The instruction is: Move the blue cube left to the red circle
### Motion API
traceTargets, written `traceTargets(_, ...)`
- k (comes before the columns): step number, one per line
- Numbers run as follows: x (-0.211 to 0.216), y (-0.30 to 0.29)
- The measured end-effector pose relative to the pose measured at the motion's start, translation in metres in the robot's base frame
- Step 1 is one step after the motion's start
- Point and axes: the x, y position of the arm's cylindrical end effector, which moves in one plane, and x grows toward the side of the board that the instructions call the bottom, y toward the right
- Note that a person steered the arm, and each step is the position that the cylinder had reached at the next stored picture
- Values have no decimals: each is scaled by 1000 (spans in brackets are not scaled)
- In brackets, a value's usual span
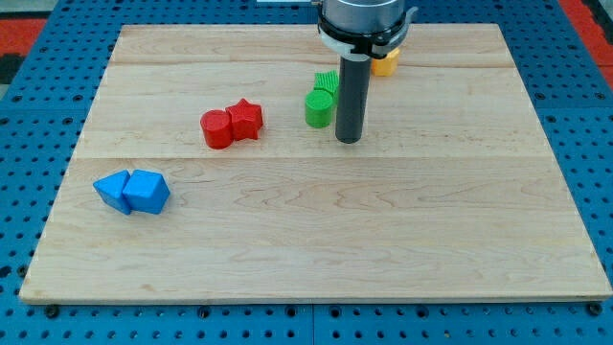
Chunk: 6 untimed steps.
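Two blue blocks touch each other at the view's lower left. The right one looks like the blue cube. The left one has a more angular shape. The red circle [216,128], a short red cylinder, stands up and to the right of them, touching a red star-like block [247,119] on its right. My tip [349,141] rests on the board right of centre, just right of a green cylinder [319,108]. It is far from the blue blocks and well to the right of the red circle.
A green star-like block [328,82] sits just above the green cylinder. A yellow block [385,64] lies near the top, partly hidden behind the rod. The wooden board [316,249] lies on a blue pegboard surface.
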Motion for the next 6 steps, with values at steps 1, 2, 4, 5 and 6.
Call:
traceTargets(1, 54, 4)
traceTargets(2, 132, -15)
traceTargets(4, 142, -217)
traceTargets(5, 98, -237)
traceTargets(6, 89, -238)
